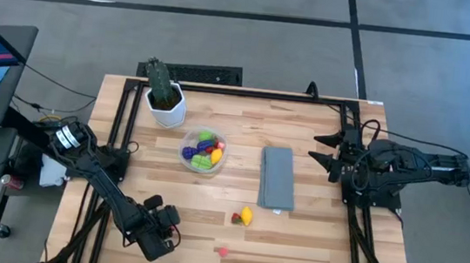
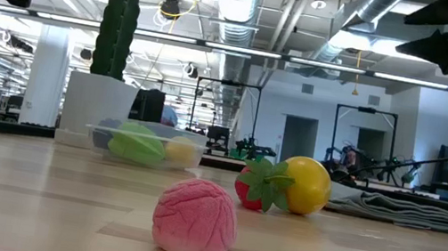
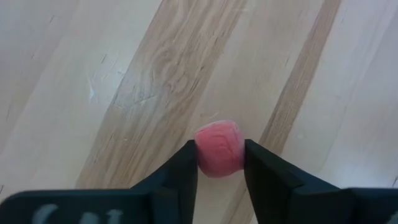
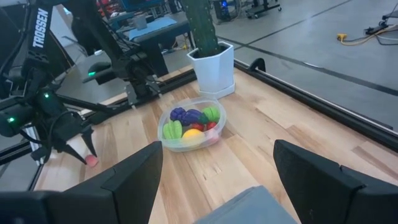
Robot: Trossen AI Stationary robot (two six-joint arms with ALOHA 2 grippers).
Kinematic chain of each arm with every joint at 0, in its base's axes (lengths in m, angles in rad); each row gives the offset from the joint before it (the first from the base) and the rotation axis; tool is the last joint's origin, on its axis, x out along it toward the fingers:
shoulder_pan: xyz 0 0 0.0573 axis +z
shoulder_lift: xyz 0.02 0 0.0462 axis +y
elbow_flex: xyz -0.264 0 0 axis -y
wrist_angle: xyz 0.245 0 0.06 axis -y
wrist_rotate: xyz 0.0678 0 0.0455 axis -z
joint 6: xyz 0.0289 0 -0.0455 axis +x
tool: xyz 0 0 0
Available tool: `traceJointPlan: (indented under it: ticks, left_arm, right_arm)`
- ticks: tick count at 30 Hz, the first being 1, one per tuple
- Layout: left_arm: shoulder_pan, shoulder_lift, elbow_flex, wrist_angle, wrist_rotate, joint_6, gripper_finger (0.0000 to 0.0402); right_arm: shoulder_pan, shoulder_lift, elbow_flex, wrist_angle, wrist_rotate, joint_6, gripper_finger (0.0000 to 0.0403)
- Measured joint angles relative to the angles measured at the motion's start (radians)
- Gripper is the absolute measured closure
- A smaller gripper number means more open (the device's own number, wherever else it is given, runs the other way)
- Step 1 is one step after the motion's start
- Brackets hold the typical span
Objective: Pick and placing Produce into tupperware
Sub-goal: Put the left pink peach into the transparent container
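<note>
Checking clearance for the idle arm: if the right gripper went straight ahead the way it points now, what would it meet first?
Most likely the grey cloth, lying just ahead of the open right gripper. Beyond it sits the tupperware, then the cactus pot. Height is unclear, so it might pass over the cloth.

In the left wrist view, the left gripper (image 3: pixel 221 163) hides both flanks of the pink piece (image 3: pixel 219 148), and its fingers run off the picture's edge. In the low view the strawberry (image 2: pixel 257 188) covers part of the yellow fruit (image 2: pixel 308 185). Produce inside the tupperware (image 1: pixel 203 150) overlaps, too small to name from above.
</note>
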Motion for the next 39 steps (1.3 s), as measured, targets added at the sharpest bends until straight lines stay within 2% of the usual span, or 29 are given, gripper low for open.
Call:
traceJointPlan:
  ticks: [4, 17, 25, 34, 39]
  left_arm:
    - [0.005, 0.0, 0.0, 0.001, 0.002, -0.003, 0.0314]
    - [0.055, -0.008, 0.004, 0.0, -0.006, 0.037, 0.0317]
    - [0.107, -0.088, 0.005, -0.018, -0.112, 0.094, 0.0318]
    - [0.196, -0.226, 0.005, -0.203, -0.287, 0.143, 0.0319]
    - [0.29, -0.282, -0.008, -0.27, -0.331, 0.243, 0.0319]
  right_arm:
    - [0.0, 0.0, 0.0, 0.0, 0.0, 0.0, 0.0075]
    - [0.0, 0.0, 0.0, 0.0, 0.0, 0.0, 0.0075]
    - [0.0, 0.0, 0.0, 0.0, 0.0, 0.0, 0.0075]
    - [0.0, 0.0, 0.0, 0.0, 0.0, 0.0, 0.0075]
    - [0.0, 0.0, 0.0, 0.001, 0.0, 0.0, 0.0075]
